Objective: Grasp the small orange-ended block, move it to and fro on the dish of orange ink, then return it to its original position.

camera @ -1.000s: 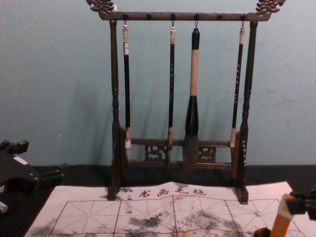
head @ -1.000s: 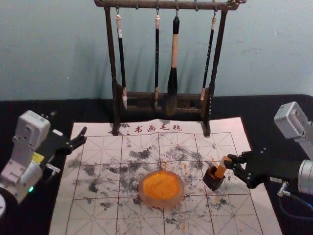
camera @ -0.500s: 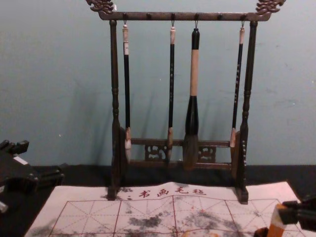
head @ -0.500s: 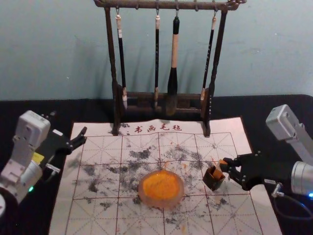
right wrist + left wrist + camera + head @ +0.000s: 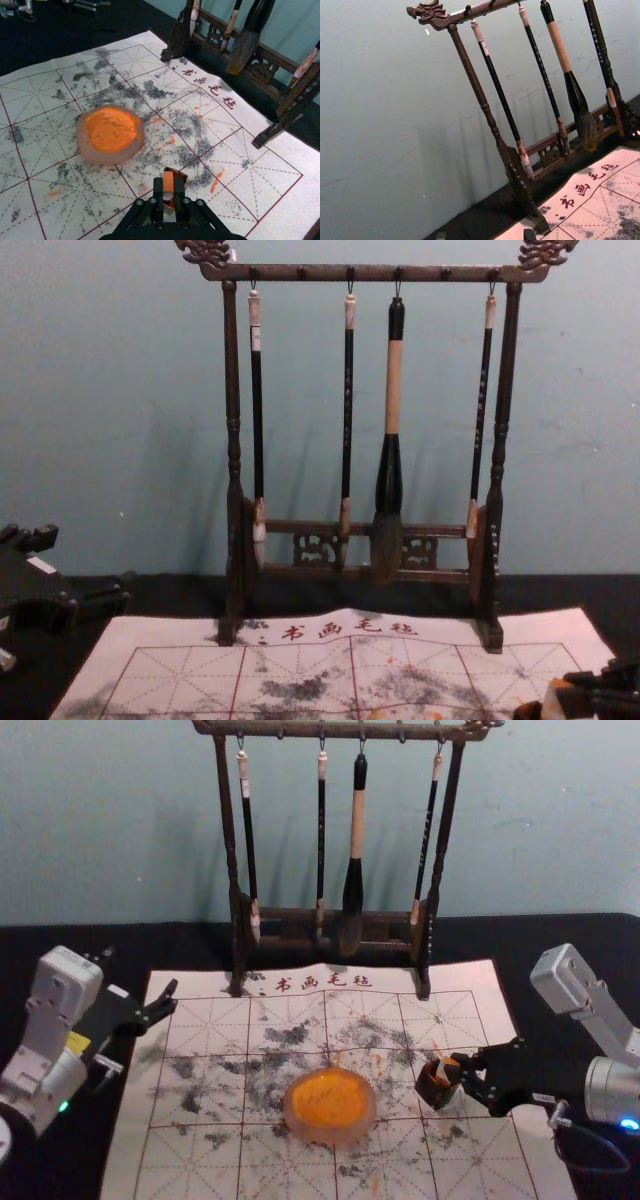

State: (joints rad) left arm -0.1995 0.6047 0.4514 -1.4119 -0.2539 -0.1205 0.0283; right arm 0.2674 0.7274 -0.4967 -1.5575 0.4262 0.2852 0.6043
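My right gripper (image 5: pixel 462 1068) is at the dark square holder (image 5: pixel 433 1093) on the mat's right part, shut on the orange-and-white block (image 5: pixel 448 1071), whose lower part is hidden inside the holder. In the right wrist view, the gripper (image 5: pixel 168 190) has the block (image 5: pixel 168 180) between its fingers, with the holder (image 5: pixel 184 176) around and behind it. The round dish of orange ink (image 5: pixel 330 1105) lies left of the holder. Off the mat's left edge, my left gripper (image 5: pixel 172 997) stays idle and open; its fingertips (image 5: pixel 529 234) show wide apart in the left wrist view.
The white calligraphy mat (image 5: pixel 200 1160), marked with red grid lines and ink stains, lies on the dark table. A wooden rack (image 5: pixel 234 460) with several hanging brushes stands at the mat's back edge, in front of the wall.
The right gripper has moved down and slightly left with the block, which has sunk deeper into the holder. The left arm has stayed still.
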